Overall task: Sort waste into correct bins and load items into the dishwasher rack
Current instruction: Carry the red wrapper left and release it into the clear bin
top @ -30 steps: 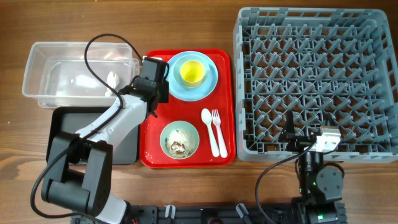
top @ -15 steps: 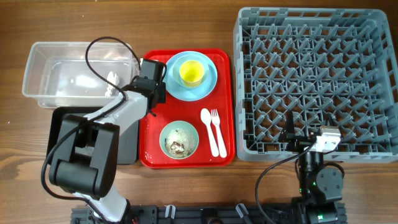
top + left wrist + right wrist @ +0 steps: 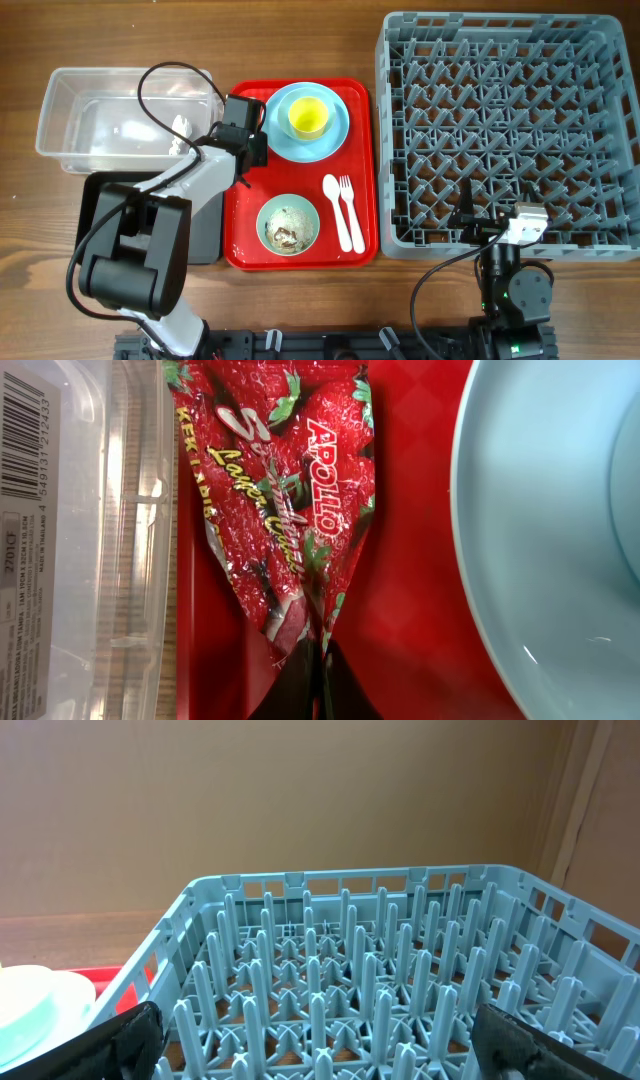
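Left gripper (image 3: 320,685) pinches the crinkled red printed wrapper (image 3: 290,510) by its tip. Right gripper (image 3: 315,1025), above the front part of the rack, gapes empty.

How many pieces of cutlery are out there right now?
2: a white spoon and a white fork, side by side on the red tray, right of the green bowl. None shows in the rack; the left arm may hide more.

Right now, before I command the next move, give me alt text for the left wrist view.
A crinkled red strawberry-print wrapper is pinched at its narrow end in the left end effector, over the red tray. A clear tub borders the left, a light blue plate the right.
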Motion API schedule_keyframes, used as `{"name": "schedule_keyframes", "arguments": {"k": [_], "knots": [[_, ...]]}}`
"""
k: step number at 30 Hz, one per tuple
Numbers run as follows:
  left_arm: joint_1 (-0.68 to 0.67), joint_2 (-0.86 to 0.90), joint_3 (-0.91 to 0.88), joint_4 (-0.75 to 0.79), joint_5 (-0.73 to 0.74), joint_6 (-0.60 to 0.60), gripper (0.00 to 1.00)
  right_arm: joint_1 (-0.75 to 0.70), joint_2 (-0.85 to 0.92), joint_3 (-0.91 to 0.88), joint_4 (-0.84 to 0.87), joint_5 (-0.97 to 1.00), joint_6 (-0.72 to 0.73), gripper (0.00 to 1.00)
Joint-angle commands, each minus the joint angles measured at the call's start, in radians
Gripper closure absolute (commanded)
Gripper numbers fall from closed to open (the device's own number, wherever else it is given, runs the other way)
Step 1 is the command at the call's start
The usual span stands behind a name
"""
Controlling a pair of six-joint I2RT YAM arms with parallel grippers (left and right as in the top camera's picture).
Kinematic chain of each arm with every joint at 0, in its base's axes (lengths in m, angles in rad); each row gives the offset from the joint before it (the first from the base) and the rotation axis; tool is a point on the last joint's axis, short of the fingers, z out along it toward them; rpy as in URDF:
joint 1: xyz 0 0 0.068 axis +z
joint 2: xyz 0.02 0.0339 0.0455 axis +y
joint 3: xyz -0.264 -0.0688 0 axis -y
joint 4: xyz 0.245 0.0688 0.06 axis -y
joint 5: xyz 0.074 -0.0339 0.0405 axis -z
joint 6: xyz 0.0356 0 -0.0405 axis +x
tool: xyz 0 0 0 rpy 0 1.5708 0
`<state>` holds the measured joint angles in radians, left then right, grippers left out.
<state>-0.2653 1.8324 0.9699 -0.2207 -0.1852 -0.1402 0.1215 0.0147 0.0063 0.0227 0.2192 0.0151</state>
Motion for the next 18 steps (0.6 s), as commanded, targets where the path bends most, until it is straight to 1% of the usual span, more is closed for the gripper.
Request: {"name": "schedule_keyframes", "arguments": {"k": [1, 6, 10, 12, 18], "knots": [[0.006, -0.111, -0.002, -0.006, 0.013, -0.054, 0.96, 0.004, -0.005, -0.001, 0.006, 0.017, 0.011, 0.0], [0.01, -0.275, -0.002, 0.009, -0.004, -0.143, 0.96, 0.004, -0.005, -0.001, 0.006, 0.017, 0.011, 0.0], [0.053, -0.386, -0.002, -0.001, -0.094, -0.268, 0.96, 0.004, -0.005, -0.001, 0.006, 0.017, 0.012, 0.0], [0.094, -0.397, -0.002, -0.012, -0.121, -0.323, 0.96, 0.004, -0.005, -0.001, 0.006, 0.017, 0.012, 0.0], [0.267, -0.356, -0.002, -0.055, -0.118, -0.491, 0.96, 0.004, -0.005, -0.001, 0.006, 0.017, 0.012, 0.0]]}}
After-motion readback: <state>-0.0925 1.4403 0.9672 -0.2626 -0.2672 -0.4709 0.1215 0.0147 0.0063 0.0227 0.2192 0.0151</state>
